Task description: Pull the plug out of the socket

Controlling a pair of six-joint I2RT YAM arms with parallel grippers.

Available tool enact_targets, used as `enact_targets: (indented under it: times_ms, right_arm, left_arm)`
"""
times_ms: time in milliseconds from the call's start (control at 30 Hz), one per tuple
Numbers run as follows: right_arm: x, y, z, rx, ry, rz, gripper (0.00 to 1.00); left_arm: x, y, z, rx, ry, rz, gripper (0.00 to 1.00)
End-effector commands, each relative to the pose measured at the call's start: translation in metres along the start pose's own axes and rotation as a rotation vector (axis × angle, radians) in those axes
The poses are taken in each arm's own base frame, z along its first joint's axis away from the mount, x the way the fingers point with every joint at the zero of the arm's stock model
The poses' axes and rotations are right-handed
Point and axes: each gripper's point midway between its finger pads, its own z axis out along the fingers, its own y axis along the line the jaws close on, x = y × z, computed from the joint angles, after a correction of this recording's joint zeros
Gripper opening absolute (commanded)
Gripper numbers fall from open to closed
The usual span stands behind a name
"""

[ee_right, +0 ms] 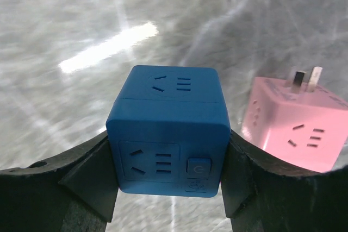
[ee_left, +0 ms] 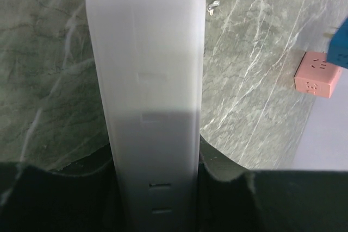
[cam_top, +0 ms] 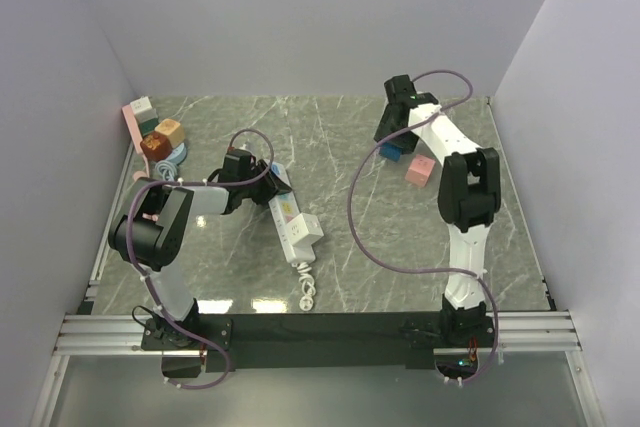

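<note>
The socket (cam_top: 291,224), a long white power strip with pastel panels, lies on the marble table left of centre. My left gripper (cam_top: 262,179) is shut on its far end. In the left wrist view the white strip (ee_left: 147,80) fills the gap between the dark fingers (ee_left: 244,194) of the left gripper (ee_left: 157,188). The plug, a blue cube adaptor (ee_right: 168,129), is clamped in my right gripper (ee_right: 168,164). It is at the back right (cam_top: 392,150), well apart from the strip. Whether it rests on the table I cannot tell.
A pink cube adaptor (ee_right: 293,126) with its prongs sideways sits just right of the blue one (cam_top: 419,169). The strip's bundled white cord (cam_top: 306,287) lies near the front edge. Several coloured cubes (cam_top: 160,132) are piled at the back left corner. Walls enclose the table.
</note>
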Motion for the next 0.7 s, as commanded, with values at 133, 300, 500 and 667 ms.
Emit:
enact_targets:
  times_ms: [133,300,500,667]
  right_arm:
    - [-0.005,-0.022,-0.005,0.141,-0.015,-0.006,0.32]
    - [-0.019,-0.024,-0.033,0.108,-0.066,-0.01,0.93]
    - [-0.005,-0.003,-0.078,-0.105,-0.055,-0.035,0.95]
    - [0.064,0.064,-0.134,-0.568,0.012,-0.22,0.97]
  left_arm:
    - [-0.024,-0.031,-0.012,0.057,-0.068,0.055,0.01]
    - [-0.025,-0.03,-0.013,0.054,-0.073,0.053,0.01]
    - [-0.024,-0.029,-0.011,0.049,-0.069,0.054,0.01]
    - [-0.025,-0.032,-0.008,0.062,-0.062,0.05,0.01]
